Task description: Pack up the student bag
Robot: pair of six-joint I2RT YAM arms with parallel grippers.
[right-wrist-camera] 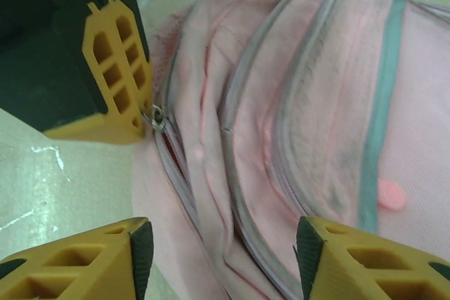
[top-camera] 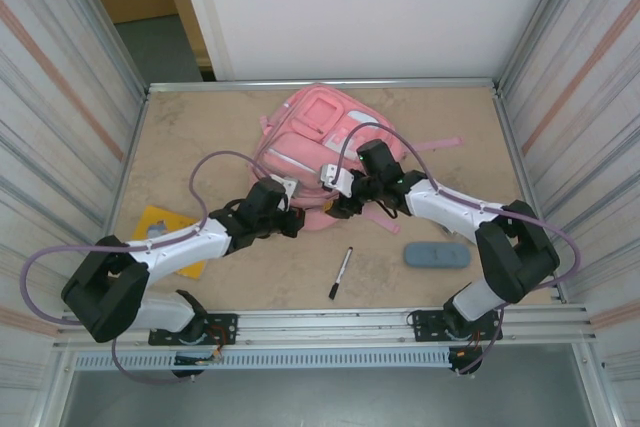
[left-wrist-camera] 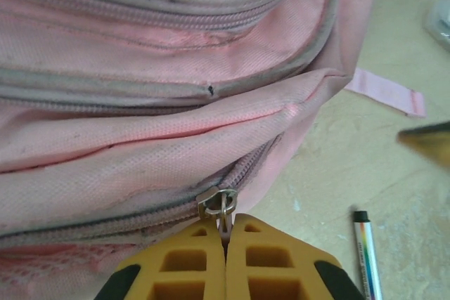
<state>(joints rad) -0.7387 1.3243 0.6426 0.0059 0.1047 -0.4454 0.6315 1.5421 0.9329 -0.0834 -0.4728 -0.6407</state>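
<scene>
No lettering I can read on the student bag (top-camera: 320,142), and the colourful print on the pen (left-wrist-camera: 368,258) is too blurry.

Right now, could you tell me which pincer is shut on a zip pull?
The left pincer: it pinches the metal zip pull of the student bag, whereas the right pincer stands open.

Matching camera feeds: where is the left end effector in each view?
Top external: left end effector at centre, against the near edge of the pink backpack.
Left wrist: left end effector at bottom centre, shut on the zipper pull.
Right wrist: left end effector at upper left, at the zipper pull.
Shared landmark: the pink backpack.
</scene>
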